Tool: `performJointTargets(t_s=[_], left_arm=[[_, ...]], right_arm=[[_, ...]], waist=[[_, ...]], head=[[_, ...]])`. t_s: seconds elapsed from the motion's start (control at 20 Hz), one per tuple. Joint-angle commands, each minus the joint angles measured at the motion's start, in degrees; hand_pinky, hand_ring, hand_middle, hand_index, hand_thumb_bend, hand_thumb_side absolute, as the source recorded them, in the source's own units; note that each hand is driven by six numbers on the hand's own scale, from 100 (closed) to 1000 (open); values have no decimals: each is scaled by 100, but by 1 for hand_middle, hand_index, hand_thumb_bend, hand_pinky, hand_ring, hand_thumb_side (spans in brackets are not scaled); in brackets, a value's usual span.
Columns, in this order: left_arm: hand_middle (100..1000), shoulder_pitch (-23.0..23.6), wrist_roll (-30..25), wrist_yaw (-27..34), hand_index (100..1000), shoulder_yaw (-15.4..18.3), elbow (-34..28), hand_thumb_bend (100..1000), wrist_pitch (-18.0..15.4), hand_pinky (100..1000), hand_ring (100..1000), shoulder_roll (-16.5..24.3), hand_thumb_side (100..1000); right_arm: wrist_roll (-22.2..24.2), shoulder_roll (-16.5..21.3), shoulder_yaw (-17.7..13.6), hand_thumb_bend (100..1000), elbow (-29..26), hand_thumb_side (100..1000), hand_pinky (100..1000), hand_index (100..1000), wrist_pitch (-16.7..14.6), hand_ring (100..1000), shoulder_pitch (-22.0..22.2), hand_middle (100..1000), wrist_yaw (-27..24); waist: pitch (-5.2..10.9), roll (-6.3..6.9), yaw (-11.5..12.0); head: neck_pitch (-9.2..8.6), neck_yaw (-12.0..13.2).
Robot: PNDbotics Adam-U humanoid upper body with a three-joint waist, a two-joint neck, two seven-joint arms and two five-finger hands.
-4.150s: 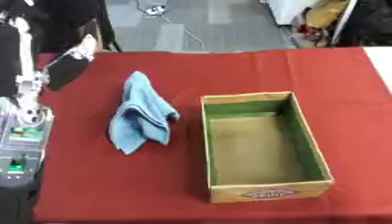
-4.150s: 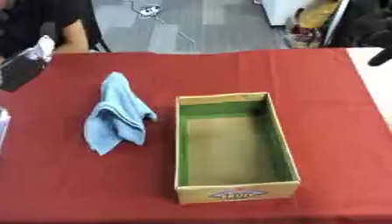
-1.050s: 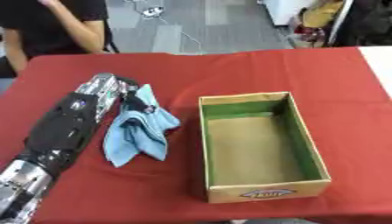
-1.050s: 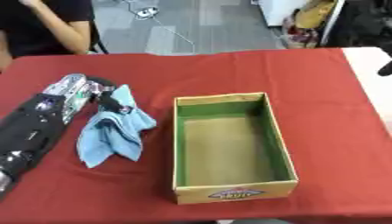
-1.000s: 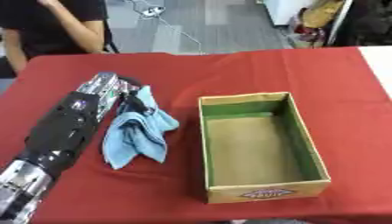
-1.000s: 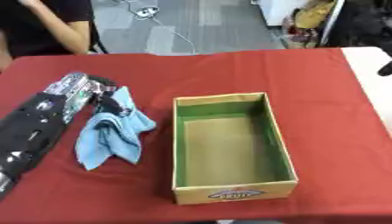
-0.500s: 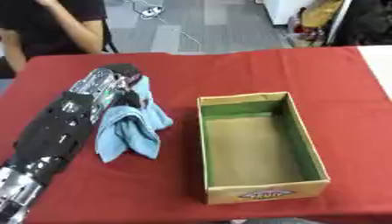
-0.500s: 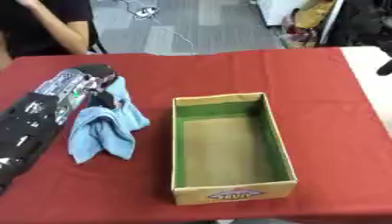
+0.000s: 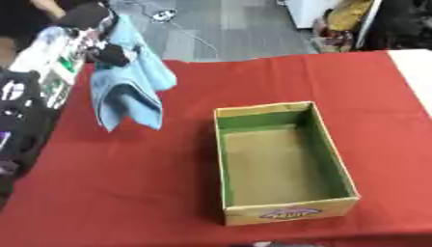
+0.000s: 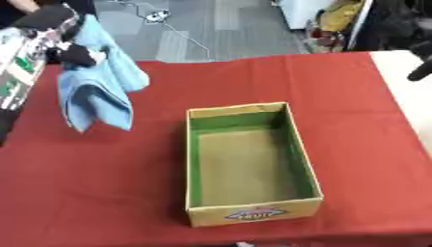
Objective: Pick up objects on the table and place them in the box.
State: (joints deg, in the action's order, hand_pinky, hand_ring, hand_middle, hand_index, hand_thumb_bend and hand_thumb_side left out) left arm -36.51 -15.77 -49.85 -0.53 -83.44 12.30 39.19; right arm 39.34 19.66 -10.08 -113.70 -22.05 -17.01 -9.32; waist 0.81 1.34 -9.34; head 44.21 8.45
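Note:
A light blue cloth (image 9: 131,87) hangs in the air at the upper left, lifted off the red table (image 9: 127,183). My left hand (image 9: 97,36) is shut on the cloth's top, its black and silver arm running down the left edge. The open cardboard box (image 9: 283,161) with green inner walls stands right of centre and is empty. It lies to the right of and below the hanging cloth. At the right edge of the right eye view a dark shape (image 10: 419,67) shows, perhaps my right arm; no hand can be made out.
Beyond the table's far edge lies a grey floor (image 9: 219,24) with cables. A person in dark clothing (image 10: 33,9) stands at the far left corner, not touching anything. A pale surface (image 9: 413,72) borders the table on the right.
My left hand has raised the blue cloth off the table; it now hangs free. The view has hardly shifted, so the box sits at about the same place in the picture.

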Motion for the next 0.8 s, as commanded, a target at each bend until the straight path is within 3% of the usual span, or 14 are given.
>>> performJointTargets(t_s=[0.05,0.3,0.5,0.65,0.7,0.8], left_arm=[[100,-105,631,383,100,303,-771,100,-3,100,100,87,233],[100,-220,2067,797,104,484,-1739,100,-297,100,100,-653,457],[100,-381,2945,1127,106,324,-1989,100,-711,100,100,-1244,470],[100,-479,2647,1177,105,-92,-1941,100,-928,100,100,-1387,448],[100,-503,2428,1137,101,-239,-1927,100,-964,100,100,-1401,384],[100,-539,1951,1046,100,-516,-1863,100,-992,100,100,-1423,348]], right_arm=[[-13,99,-51,100,-89,686,597,971,18,781,-40,807,18],[-29,76,-55,100,-89,684,599,971,11,781,-52,807,10],[-19,56,-42,100,-89,682,599,972,12,781,-67,807,-1],[-38,42,-52,100,-89,681,600,974,13,781,-94,807,-16],[-57,35,-54,100,-89,739,599,985,11,783,-106,816,-36],[-144,20,-63,100,-89,770,602,1000,4,790,-124,832,-128]], waist=[[73,-6,14],[78,-39,4],[77,-45,-12],[75,-35,-28],[75,-29,-35],[77,-22,-47]], head=[[-9,-110],[-9,-57],[-9,54],[-9,117],[-9,135],[-9,162]])
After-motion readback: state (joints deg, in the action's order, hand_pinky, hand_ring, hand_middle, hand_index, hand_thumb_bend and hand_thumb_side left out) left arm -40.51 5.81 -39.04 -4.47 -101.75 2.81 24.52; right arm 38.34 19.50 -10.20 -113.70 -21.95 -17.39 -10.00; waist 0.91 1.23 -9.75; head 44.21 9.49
